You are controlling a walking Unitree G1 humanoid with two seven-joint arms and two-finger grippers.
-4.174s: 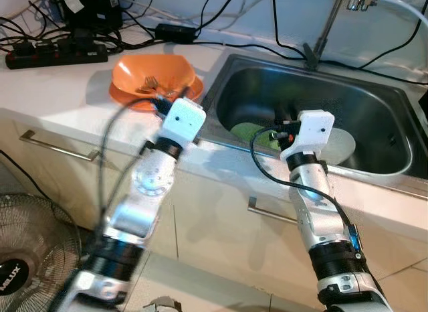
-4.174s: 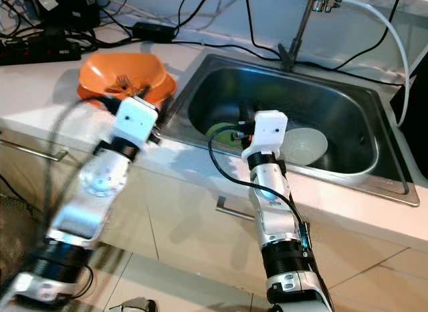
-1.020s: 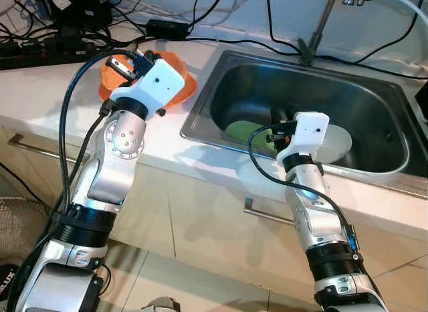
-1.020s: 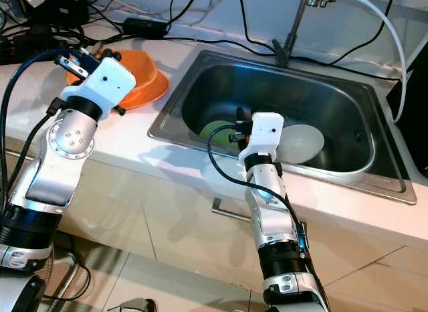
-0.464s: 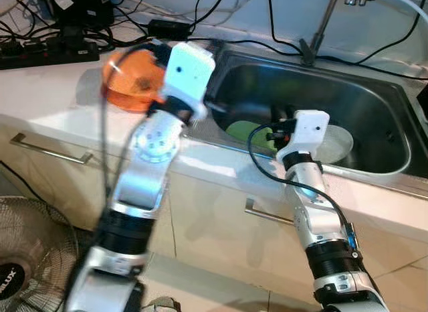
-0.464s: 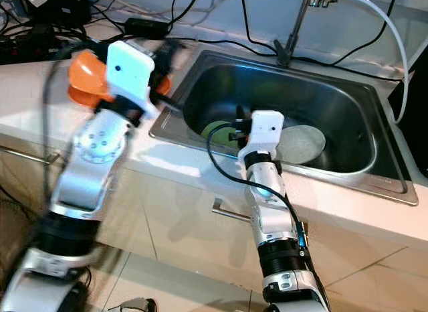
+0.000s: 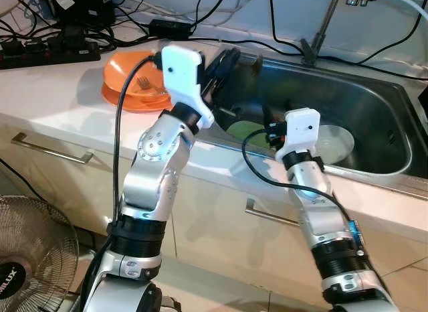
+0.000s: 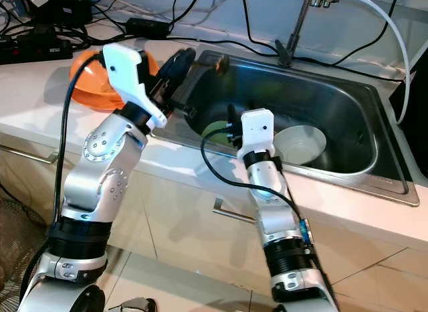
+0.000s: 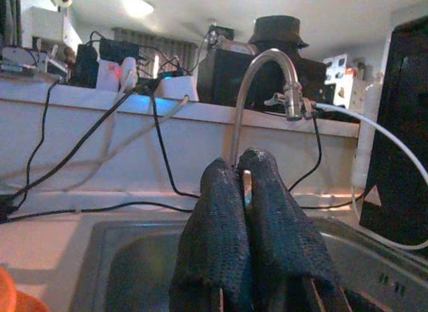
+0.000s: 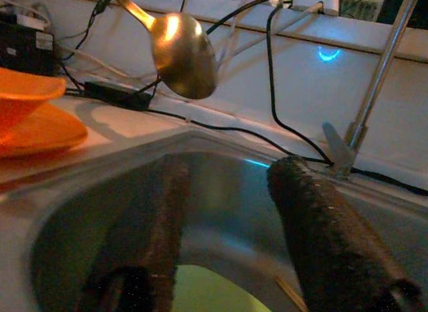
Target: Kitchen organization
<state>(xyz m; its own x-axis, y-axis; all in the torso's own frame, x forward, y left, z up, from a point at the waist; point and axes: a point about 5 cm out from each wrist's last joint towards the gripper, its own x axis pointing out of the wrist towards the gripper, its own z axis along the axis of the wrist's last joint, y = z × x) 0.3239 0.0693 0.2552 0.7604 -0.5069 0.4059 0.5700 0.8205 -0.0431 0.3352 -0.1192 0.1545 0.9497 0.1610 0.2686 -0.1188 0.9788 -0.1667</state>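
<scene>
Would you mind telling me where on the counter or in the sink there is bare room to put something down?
Bare counter lies between the orange bowl and the front edge. In the sink, the right half past the white plate is free. The left half is crowded: green plate, right hand, and left hand holding a spoon.

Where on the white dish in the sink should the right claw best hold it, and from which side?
Probably its rim, pinched from above on the side nearest the green plate. The white dish lies open side up on the sink floor, so only its raised edge lets a finger pass each side. The open right claw hangs close there.
</scene>
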